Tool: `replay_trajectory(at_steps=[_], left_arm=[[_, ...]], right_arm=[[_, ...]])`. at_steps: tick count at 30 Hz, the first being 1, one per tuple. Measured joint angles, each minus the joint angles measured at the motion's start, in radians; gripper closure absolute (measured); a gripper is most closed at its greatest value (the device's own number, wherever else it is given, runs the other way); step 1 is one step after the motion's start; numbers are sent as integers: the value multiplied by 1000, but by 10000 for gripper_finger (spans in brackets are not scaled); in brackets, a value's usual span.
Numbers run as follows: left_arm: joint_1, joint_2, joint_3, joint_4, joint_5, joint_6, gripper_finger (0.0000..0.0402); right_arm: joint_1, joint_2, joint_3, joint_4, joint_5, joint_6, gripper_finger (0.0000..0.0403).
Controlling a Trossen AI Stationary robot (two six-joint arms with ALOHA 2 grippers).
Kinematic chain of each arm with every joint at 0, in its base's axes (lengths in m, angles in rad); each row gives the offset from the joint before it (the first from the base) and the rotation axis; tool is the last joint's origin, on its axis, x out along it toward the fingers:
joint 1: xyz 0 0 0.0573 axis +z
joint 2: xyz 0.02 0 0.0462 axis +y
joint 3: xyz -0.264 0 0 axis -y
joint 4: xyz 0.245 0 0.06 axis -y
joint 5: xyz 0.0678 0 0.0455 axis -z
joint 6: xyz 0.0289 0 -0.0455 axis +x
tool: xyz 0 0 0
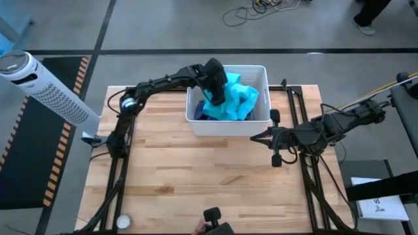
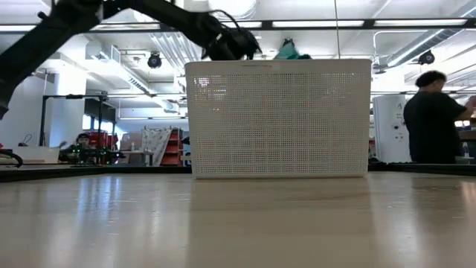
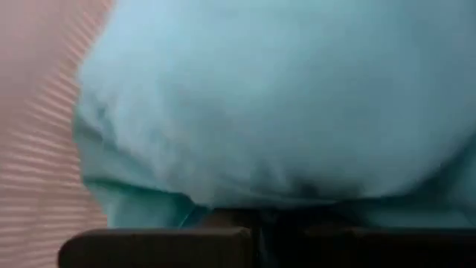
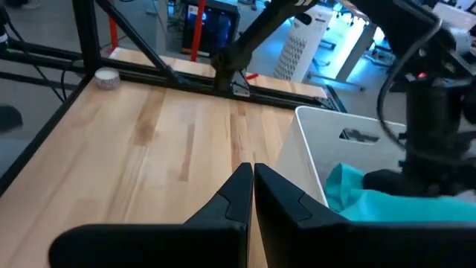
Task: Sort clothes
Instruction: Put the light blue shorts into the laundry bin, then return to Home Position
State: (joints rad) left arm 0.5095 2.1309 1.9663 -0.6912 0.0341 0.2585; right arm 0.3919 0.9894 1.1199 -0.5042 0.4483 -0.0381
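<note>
A white slatted basket (image 1: 225, 125) stands at the table's far middle; it also shows in the low view (image 2: 279, 119) and the right wrist view (image 4: 312, 149). A large turquoise garment (image 1: 238, 101) fills it, over a dark navy piece (image 1: 198, 115). My left gripper (image 1: 215, 98) reaches into the basket from above and is shut on the turquoise cloth. My right gripper (image 1: 258, 137) is shut and empty, high over the table just right of the basket's near right corner; its fingertips show in its own wrist view (image 4: 251, 170). The other clothes are hidden. My left gripper holds the turquoise garment at a bunched part (image 3: 245, 197) right at its fingers, coming from above inside the basket. The cloth fills the left wrist view, so edge or fold cannot be told. A bit of the garment (image 2: 288, 52) stands above the basket's rim; the rest lies in the basket.
A white perforated tower (image 1: 39, 85) lies off the table's left side. A small tape roll (image 1: 122, 222) sits at the near left corner. Black frame rails (image 1: 297, 111) run along both sides. A person (image 2: 431, 119) stands in the room beyond. Bare wood lies near the basket's near side (image 1: 209, 176).
</note>
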Motion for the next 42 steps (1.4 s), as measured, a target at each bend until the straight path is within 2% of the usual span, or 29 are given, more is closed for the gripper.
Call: replay_trajectory(at_steps=[4,9,12,17,20,24,27,30,33,37,42], left_arm=[[0,50,-1,-45,-19,18,401],[0,52,-2,-99,-52,21,395],[0,9,0,-111,-51,22,372],[-6,-98,2,-103,-48,21,320],[-8,-157,0,-123,-47,16,286],[-12,-250,0,-125,-47,10,240],[-13,-318,-13,-118,-43,-1,209],[-17,-390,-63,-111,-43,-11,186],[-22,-492,-177,-38,-42,-25,173],[-23,-658,-421,143,-33,-18,169],[-23,-871,-755,404,-23,-28,185]], right_arm=[[0,0,-5,-23,9,21,403],[-5,1,-24,-33,123,45,403],[-40,9,-13,-33,175,26,403],[-176,32,49,-14,172,-43,403],[-306,55,87,-11,56,-100,403],[-527,106,127,-7,-186,-143,403],[-684,176,146,-3,-364,-168,403],[-813,275,157,14,-486,-183,403],[-916,388,167,39,-604,-191,403],[-1020,531,168,140,-772,-173,403],[-1074,686,170,159,-794,-171,403]])
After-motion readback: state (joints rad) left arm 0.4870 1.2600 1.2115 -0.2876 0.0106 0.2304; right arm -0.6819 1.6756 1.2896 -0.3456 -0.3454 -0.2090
